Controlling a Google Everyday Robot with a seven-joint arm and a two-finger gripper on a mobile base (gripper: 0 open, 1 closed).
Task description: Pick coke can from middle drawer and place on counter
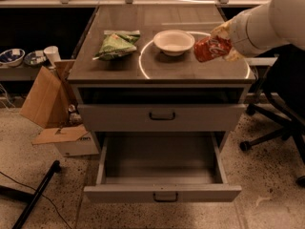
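Coke can was clamped in your end effector, long axis tipped near horizontal L-R, held over the bench at its camera-R side just beside the white bowl, so I'd judge you needed to upright it & lower straight down.

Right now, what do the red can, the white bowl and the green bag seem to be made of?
Small red soda can, held by the pincer above the smooth grey counter, right side: likely thin metal, glossy printed. Round white bowl: smooth matte, ceramic or plastic. Wrinkly green snack bag: creased plastic film.
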